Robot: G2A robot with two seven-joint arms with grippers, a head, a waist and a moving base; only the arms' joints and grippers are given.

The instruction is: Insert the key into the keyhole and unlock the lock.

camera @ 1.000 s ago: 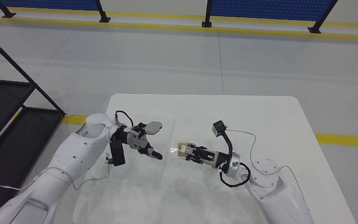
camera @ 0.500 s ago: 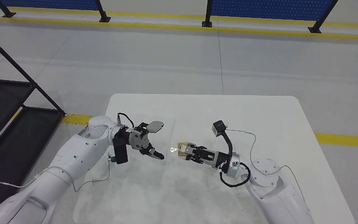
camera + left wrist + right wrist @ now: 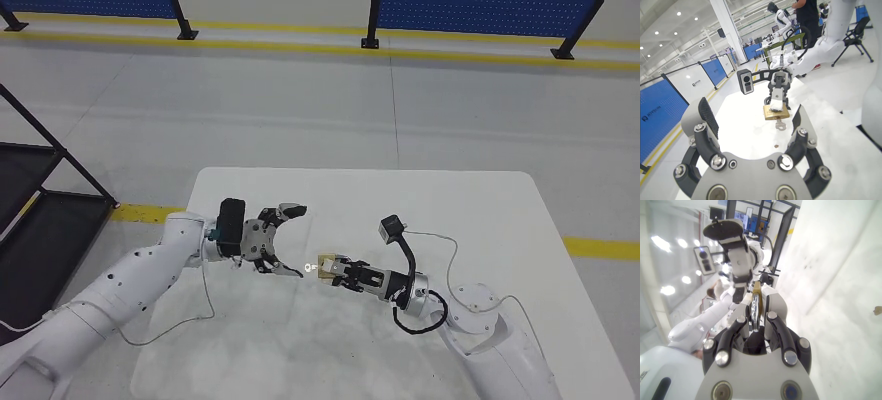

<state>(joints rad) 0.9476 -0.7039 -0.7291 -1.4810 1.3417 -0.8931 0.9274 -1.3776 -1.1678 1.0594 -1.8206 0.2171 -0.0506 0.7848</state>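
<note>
Clamping the brass lock [image 3: 326,265] between its fingers, the right gripper [image 3: 343,269] holds it over the white table [image 3: 450,205], near the middle; whether the lock rests on the surface cannot be told. In the right wrist view the lock [image 3: 756,288] stands edge-on between the two pads, its shackle lying back toward the wrist. The key [image 3: 780,126] projects from the lock's [image 3: 776,113] free end, blade in the keyhole, round bow exposed and pointing at the left gripper [image 3: 751,113]. That gripper is spread wide and holds nothing. It faces the key head-on, with the bow lying ahead of the gap between its fingers and apart from both. In the top view its nearer fingertip [image 3: 298,271] sits just beside the key [image 3: 309,268]. A small brown speck [image 3: 776,146] lies on the table between the left gripper and the key.
</note>
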